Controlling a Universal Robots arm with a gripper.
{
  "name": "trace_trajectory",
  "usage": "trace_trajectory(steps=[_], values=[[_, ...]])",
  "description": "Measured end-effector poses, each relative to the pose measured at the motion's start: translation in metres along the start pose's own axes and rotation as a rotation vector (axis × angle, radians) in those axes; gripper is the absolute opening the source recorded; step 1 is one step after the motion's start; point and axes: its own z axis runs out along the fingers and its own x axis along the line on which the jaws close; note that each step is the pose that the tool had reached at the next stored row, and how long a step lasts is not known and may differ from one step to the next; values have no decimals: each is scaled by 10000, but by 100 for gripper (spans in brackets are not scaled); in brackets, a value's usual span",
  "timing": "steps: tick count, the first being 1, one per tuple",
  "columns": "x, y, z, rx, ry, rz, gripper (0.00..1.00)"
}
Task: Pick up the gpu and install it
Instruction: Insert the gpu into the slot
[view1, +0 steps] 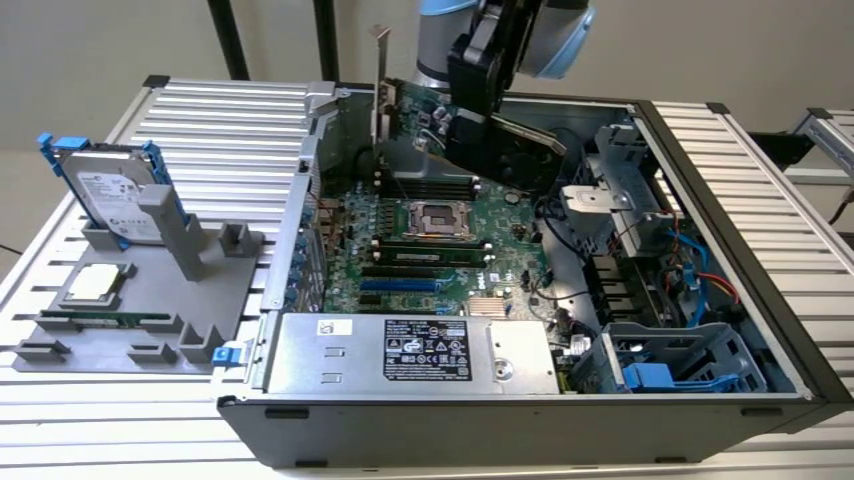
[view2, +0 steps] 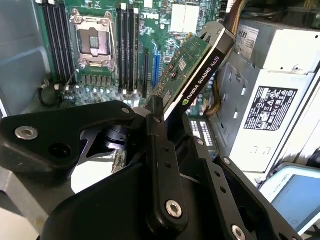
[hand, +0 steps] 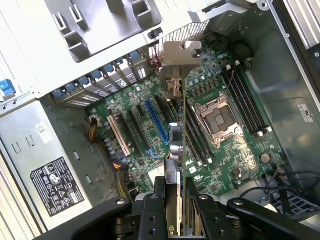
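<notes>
My gripper (hand: 180, 192) was clamped shut on the gpu (hand: 183, 125), gripping the card around its middle with a jaw on each face; the card reached away from me, edge-on in the first wrist view, with its silver bracket (hand: 180, 55) at the far end. In the second wrist view the green board and its black cooler (view2: 209, 62) rose tilted out of my grip above the motherboard (view2: 107, 75). In the exterior view the gpu (view1: 416, 105) hung inside the open case (view1: 747, 200), toward its far side, the bracket end pointing left; it sat over the motherboard, beyond the socket (view1: 434, 217), and I could not tell whether its lower edge touched any slot. In the first wrist view the card's line ran between the blue slot (hand: 156, 125) and the socket. The power supply (view1: 400, 350) lay along the case's near side; a hard drive (view1: 114, 200) stood in a grey holder (view1: 134, 320) outside the case, on the exterior view's left, well apart from the gpu.
</notes>
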Motion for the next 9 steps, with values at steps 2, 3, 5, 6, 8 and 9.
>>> trace_trajectory(steps=[2, 3, 5, 6, 8, 9], values=[[0, 0, 0, -1, 3, -62, 0], [0, 0, -1, -2, 5, -95, 0], [0, 0, -1, -3, 9, -160, 0], [0, 0, -2, -4, 11, -192, 0], [0, 0, -2, -5, 15, -256, 0], [0, 0, -2, -6, 17, -290, 0]])
